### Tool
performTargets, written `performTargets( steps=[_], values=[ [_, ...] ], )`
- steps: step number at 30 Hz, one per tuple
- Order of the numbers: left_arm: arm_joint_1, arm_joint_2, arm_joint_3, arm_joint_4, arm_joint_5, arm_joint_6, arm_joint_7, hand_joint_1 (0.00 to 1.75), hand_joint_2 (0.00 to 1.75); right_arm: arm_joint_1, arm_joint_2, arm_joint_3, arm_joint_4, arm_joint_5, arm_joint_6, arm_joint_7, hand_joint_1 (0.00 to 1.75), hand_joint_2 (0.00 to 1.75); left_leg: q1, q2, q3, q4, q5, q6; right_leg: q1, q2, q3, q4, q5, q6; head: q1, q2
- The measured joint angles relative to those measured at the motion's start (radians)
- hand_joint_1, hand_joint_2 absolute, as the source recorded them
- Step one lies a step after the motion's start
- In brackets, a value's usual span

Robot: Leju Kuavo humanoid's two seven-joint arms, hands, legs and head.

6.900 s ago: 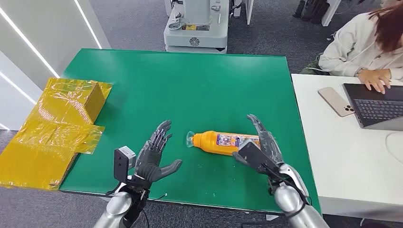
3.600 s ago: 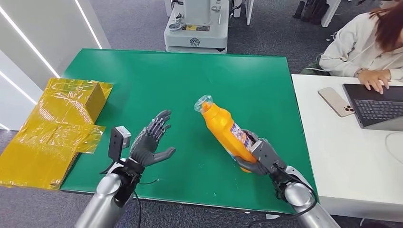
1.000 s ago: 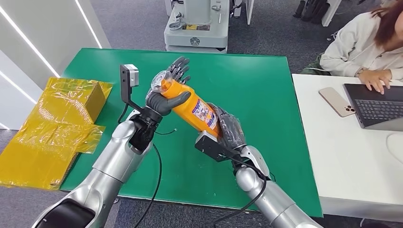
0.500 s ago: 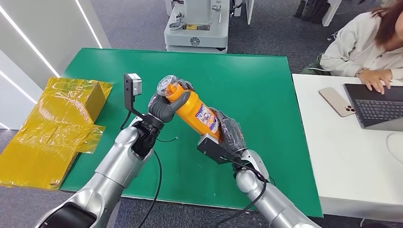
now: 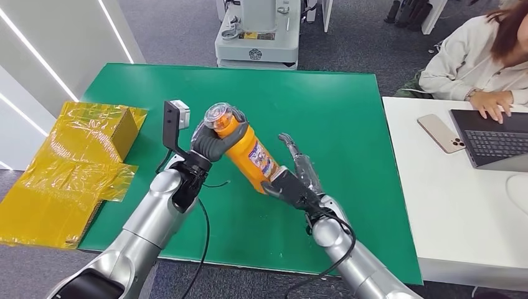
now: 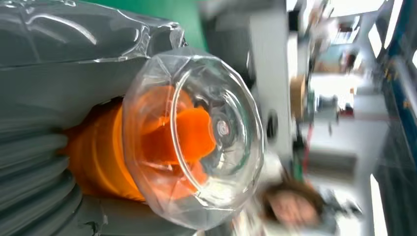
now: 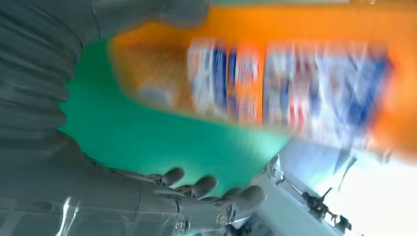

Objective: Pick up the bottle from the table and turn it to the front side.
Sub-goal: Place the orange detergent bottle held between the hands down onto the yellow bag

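Note:
An orange bottle [image 5: 249, 156] with a clear cap [image 5: 218, 115] and a blue-and-white label hangs tilted above the green table [image 5: 336, 106], cap end up and to the left. My left hand [image 5: 208, 142] grips it around the neck just under the cap. The left wrist view shows the clear cap [image 6: 216, 128] end-on, with grey fingers [image 6: 34, 162] wrapped around the orange neck. My right hand [image 5: 296, 180] is beside the bottle's base with its fingers stretched out and holds nothing. In the right wrist view the label [image 7: 275, 83] is blurred, with green table between the bottle and my fingers [image 7: 206, 189].
A cardboard box wrapped in yellow tape [image 5: 81, 162] sits on the table's left end. A person [image 5: 473, 56] works at a laptop [image 5: 492, 137] on the white desk to the right, next to a phone [image 5: 439, 132]. A grey machine base [image 5: 256, 37] stands behind the table.
My right hand picked the bottle up from the table and passed it across. My left hand closed around the neck, and in the last half second my right hand let go and spread its fingers.

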Motion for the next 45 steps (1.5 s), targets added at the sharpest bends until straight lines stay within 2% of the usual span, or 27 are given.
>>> performTargets(
  steps=[3, 8, 11, 13, 15, 19, 21, 23, 27, 30, 32, 38, 41, 45],
  values=[
    [0.002, 0.015, 0.000, -0.006, -0.171, 0.128, -0.038, 1.75, 1.75, -0.001, -0.008, -0.008, -0.018, -0.054, 0.024, -0.006, 0.00, 1.75, 0.000, 0.000, 0.000, 0.000, 0.000, 0.000, 0.000, 0.000, 0.000, 0.000, 0.000, 0.000, 0.000, 0.000],
    [0.003, 0.046, -0.001, -0.021, -0.395, 0.251, -0.041, 1.75, 1.75, 0.006, -0.028, -0.015, -0.069, -0.102, 0.049, -0.013, 0.00, 1.75, 0.000, 0.000, 0.000, 0.000, 0.000, 0.000, 0.000, 0.000, 0.000, 0.000, 0.000, 0.000, 0.000, 0.000],
    [0.000, 0.070, -0.002, -0.024, -0.704, 0.468, -0.024, 1.75, 1.75, 0.035, -0.042, -0.025, -0.132, -0.095, 0.051, -0.005, 0.00, 1.75, 0.000, 0.001, 0.000, 0.000, 0.000, 0.000, 0.000, 0.001, 0.000, 0.000, 0.000, 0.000, 0.000, 0.000],
    [-0.006, 0.087, -0.004, -0.027, -0.930, 0.603, 0.011, 1.75, 1.75, 0.059, -0.053, -0.030, -0.179, -0.083, 0.052, 0.001, 0.00, 1.75, 0.000, 0.000, 0.000, 0.000, 0.000, 0.000, 0.000, 0.000, 0.000, 0.000, 0.000, 0.000, 0.000, 0.000],
    [-0.010, 0.106, -0.007, -0.031, -1.138, 0.689, 0.065, 1.75, 1.75, 0.079, -0.064, -0.032, -0.223, -0.078, 0.052, 0.001, 0.00, 1.75, 0.000, 0.000, 0.000, 0.000, 0.000, 0.000, 0.000, 0.000, 0.000, 0.000, 0.000, 0.000, 0.000, 0.000],
    [-0.014, 0.149, -0.015, -0.052, -1.656, 0.780, 0.224, 1.75, 1.75, 0.113, -0.089, -0.038, -0.308, -0.082, 0.042, -0.020, 0.00, 1.75, 0.000, 0.001, 0.000, 0.000, 0.000, 0.000, 0.000, 0.001, 0.000, 0.000, 0.000, 0.000, 0.000, 0.000],
    [-0.025, 0.179, -0.033, -0.059, -1.787, 0.790, 0.300, 1.75, 1.75, 0.132, -0.100, -0.043, -0.349, -0.086, 0.029, -0.031, 0.00, 1.75, 0.000, 0.001, 0.000, 0.000, 0.000, 0.000, 0.000, 0.001, 0.000, 0.000, 0.000, 0.000, 0.000, 0.000],
    [-0.048, 0.212, -0.076, -0.058, -1.805, 0.790, 0.388, 1.75, 1.75, 0.153, -0.111, -0.049, -0.387, -0.086, 0.016, -0.038, 0.00, 1.75, 0.000, 0.001, 0.000, 0.000, 0.000, 0.000, 0.000, 0.001, -0.001, 0.000, 0.000, 0.000, 0.000, 0.000],
    [-0.107, 0.277, -0.212, -0.032, -1.804, 0.790, 0.556, 1.75, 1.75, 0.200, -0.129, -0.058, -0.448, -0.085, -0.006, -0.047, 0.00, 1.75, 0.000, 0.001, 0.000, 0.000, 0.000, 0.000, 0.000, 0.001, 0.000, 0.000, 0.000, 0.000, 0.000, 0.000],
    [-0.131, 0.307, -0.306, 0.003, -1.804, 0.790, 0.647, 1.75, 1.75, 0.237, -0.143, -0.068, -0.488, -0.091, -0.010, -0.051, 0.00, 1.75, 0.000, 0.001, 0.000, 0.000, 0.000, 0.000, 0.000, 0.001, 0.000, 0.000, 0.000, 0.000, 0.000, 0.000],
    [-0.135, 0.315, -0.331, 0.034, -1.804, 0.790, 0.658, 1.75, 1.75, 0.266, -0.150, -0.080, -0.514, -0.108, -0.007, -0.051, 0.00, 1.75, 0.000, 0.002, 0.000, 0.000, 0.000, 0.000, 0.000, 0.002, 0.000, 0.000, 0.000, 0.000, 0.000, 0.000],
    [-0.126, 0.324, -0.333, 0.138, -1.804, 0.790, 0.628, 1.75, 1.75, 0.347, -0.172, -0.112, -0.583, -0.129, -0.004, -0.055, 0.00, 1.75, 0.000, 0.002, 0.000, 0.000, -0.001, 0.000, 0.000, 0.002, -0.001, -0.001, 0.000, 0.000, 0.000, 0.000],
    [-0.108, 0.323, -0.320, 0.220, -1.803, 0.791, 0.621, 1.75, 1.75, 0.384, -0.179, -0.131, -0.609, -0.135, -0.004, -0.062, 0.00, 1.75, 0.000, 0.003, 0.000, 0.000, -0.001, 0.000, 0.000, 0.003, -0.001, -0.001, 0.000, 0.000, 0.000, 0.000],
    [-0.068, 0.323, -0.279, 0.326, -1.803, 0.791, 0.652, 1.75, 1.75, 0.430, -0.183, -0.156, -0.638, -0.139, -0.006, -0.066, 0.00, 1.75, 0.000, 0.004, 0.000, -0.001, -0.001, 0.000, 0.000, 0.004, -0.001, -0.001, 0.000, 0.000, 0.000, 0.000]
  ],
)
